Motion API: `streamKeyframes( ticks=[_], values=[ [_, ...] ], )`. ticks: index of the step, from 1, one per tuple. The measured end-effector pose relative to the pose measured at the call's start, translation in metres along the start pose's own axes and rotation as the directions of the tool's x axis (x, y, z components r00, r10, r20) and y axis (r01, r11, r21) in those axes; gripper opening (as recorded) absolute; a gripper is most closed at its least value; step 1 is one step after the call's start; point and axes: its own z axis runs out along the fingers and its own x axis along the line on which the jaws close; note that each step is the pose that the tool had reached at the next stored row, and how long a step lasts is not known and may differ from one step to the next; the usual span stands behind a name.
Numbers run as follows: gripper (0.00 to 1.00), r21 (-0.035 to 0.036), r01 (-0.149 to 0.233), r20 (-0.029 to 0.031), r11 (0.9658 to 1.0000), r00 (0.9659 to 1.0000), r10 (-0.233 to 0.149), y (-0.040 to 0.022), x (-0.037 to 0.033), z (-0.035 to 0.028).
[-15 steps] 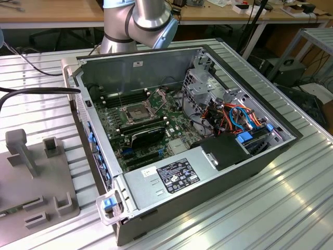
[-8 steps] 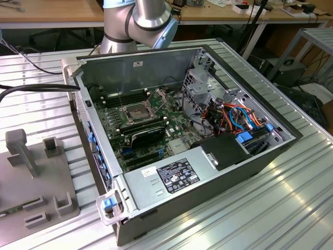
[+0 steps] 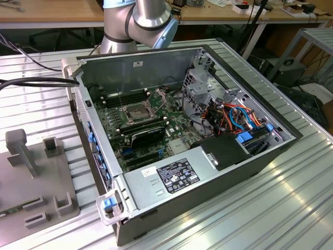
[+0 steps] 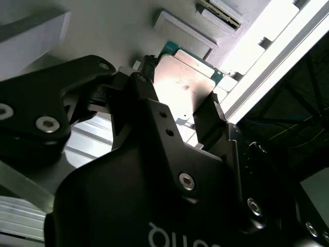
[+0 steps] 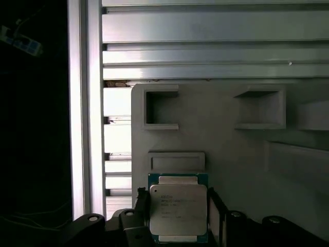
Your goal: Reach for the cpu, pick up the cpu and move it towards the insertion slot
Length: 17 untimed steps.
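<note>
We judge the work to be at its pick-up step. In both wrist views the cpu sits between the two dark fingers of the gripper, one finger against each of two opposite edges of the green board. The fingers look closed onto the chip with no gap we can make out on either side, so we take it as gripped.

Beneath and beyond the cpu lies a grey fixture plate with shallow square pockets and a low raised block just past the chip. The plate rests on the ribbed metal table, close to one of its edges, where a bright rail runs and the dark floor begins. We cannot tell whether the cpu is lifted clear of the plate or resting on it; the second wrist view shows its silver lid catching light between the fingers, but not the space under it.

In the exterior view the insertion slot, a square socket with a shiny frame and a dark centre, lies on the board inside the open computer case, which stands in the middle of the table. The socket looks unoccupied. Part of the robot arm rises behind the case's far wall.

So the reach is done and the grasp appears made. The carry is what remains: the cpu is over the fixture plate, and nothing in the pictures puts it near the slot.
</note>
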Motion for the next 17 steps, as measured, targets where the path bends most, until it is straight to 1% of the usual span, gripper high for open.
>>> streamKeyframes(
  ticks=[2, 10, 13, 17],
  values=[
    [0.55, 0.0000, 0.000, -0.0003, 1.0000, 1.0000, 0.000, 0.0000, 0.0000, -0.0042],
    [0.55, -0.0001, 0.000, -0.0011, 1.0000, 1.0000, 0.000, 0.0001, 0.0000, -0.0153],
    [0.55, -0.0001, 0.000, -0.0015, 1.0000, 1.0000, 0.000, 0.0001, 0.0000, -0.0214],
    [0.55, -0.0001, 0.000, -0.0018, 1.0000, 1.0000, 0.000, 0.0002, 0.0001, -0.0267]
  ],
)
